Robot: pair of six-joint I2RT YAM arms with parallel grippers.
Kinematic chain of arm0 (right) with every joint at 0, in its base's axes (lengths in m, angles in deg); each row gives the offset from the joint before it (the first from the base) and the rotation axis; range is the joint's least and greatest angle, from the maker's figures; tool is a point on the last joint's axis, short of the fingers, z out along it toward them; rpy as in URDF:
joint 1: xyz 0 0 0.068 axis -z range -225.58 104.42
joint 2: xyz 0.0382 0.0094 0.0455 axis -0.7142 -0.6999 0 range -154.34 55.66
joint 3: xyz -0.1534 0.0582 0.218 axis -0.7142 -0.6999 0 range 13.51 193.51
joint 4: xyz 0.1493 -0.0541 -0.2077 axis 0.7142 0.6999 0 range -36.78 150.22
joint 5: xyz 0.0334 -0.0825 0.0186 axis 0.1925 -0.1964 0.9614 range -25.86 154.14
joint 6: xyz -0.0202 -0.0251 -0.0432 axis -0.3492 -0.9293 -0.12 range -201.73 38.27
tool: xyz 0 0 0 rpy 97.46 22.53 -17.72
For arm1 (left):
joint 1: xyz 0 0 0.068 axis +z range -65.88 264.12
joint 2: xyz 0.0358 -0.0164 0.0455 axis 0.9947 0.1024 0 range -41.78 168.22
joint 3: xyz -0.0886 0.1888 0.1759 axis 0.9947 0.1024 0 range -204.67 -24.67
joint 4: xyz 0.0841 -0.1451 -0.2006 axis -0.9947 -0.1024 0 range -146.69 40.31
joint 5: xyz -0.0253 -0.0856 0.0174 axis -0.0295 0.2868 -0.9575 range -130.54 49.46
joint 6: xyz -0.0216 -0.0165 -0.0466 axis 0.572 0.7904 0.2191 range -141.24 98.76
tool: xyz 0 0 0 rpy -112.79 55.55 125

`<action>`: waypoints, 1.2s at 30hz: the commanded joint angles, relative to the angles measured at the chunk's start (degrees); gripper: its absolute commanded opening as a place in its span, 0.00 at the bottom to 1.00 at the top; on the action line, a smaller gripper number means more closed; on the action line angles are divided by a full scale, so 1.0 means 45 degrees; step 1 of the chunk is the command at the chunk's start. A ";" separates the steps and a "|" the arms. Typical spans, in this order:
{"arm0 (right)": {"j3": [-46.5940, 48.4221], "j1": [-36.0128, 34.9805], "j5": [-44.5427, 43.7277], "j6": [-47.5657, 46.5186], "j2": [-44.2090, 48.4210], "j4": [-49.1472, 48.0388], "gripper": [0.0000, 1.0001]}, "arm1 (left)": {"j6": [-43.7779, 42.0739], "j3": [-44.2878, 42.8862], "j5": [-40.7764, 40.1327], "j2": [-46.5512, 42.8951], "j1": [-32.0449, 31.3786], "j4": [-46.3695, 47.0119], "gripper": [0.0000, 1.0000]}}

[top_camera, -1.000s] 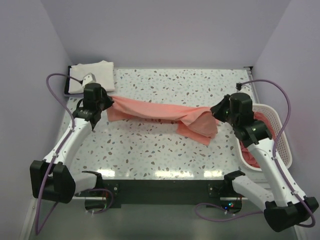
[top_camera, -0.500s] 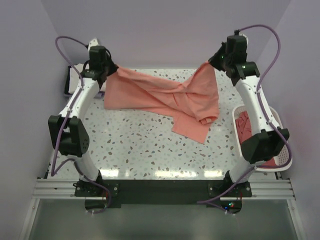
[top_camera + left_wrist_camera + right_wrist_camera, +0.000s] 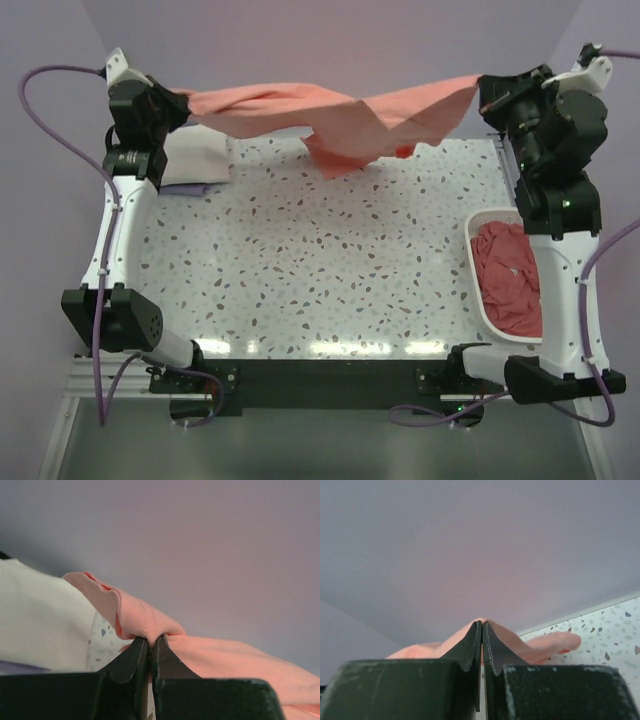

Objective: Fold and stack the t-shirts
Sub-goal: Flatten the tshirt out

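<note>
Pinching one salmon t-shirt (image 3: 335,112): left gripper (image 3: 151,641), right gripper (image 3: 482,625); one cream t-shirt (image 3: 195,160) folded.

Speckled table (image 3: 320,260) carries 1 folded cream t-shirt (image 3: 195,160) and 1 basket (image 3: 470,262).

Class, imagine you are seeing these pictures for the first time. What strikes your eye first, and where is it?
The salmon-pink t-shirt strikes first: it hangs stretched in the air over the far edge of the table, pinched at each end by the left gripper and the right gripper. Next come the darker pink-red t-shirts heaped in the white basket at the right, and a folded cream-white t-shirt at the far left corner.
</note>
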 commanded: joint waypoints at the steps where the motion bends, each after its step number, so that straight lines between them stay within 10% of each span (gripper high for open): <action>1: -0.3320 0.0030 0.0185 0.0075 0.0858 -0.0211 0.00 | 0.0638 0.2780 0.0658 -0.0360 0.0297 0.0548 0.00; 4: -0.6641 0.0050 0.0613 0.0348 0.2034 -0.0290 0.00 | 0.1418 0.5749 0.1106 -0.1005 0.0297 0.0942 0.00; 7: -0.9572 0.0030 0.0848 0.0388 0.3304 0.0198 0.00 | 0.2141 0.8425 0.1282 -0.1591 0.0278 0.1156 0.24; 8: -1.0321 0.0030 0.0830 0.0310 0.3848 0.0179 0.00 | 0.2280 0.9786 0.1321 -0.2018 0.0278 0.1312 0.47; 12: -1.3313 0.0030 0.1063 0.0134 0.4400 0.0081 0.00 | 0.3002 1.2685 0.0933 -0.3640 0.0297 0.1919 0.68; 22: -1.5467 0.0030 0.1357 0.0036 0.5241 -0.0232 0.00 | 0.3922 1.6204 -0.0710 -0.7550 0.0239 0.1137 0.65; 36: -1.4294 0.0030 0.1357 -0.0433 0.4030 -0.0485 0.00 | 0.4117 1.5425 -0.0671 -0.3157 -0.0835 0.4182 0.61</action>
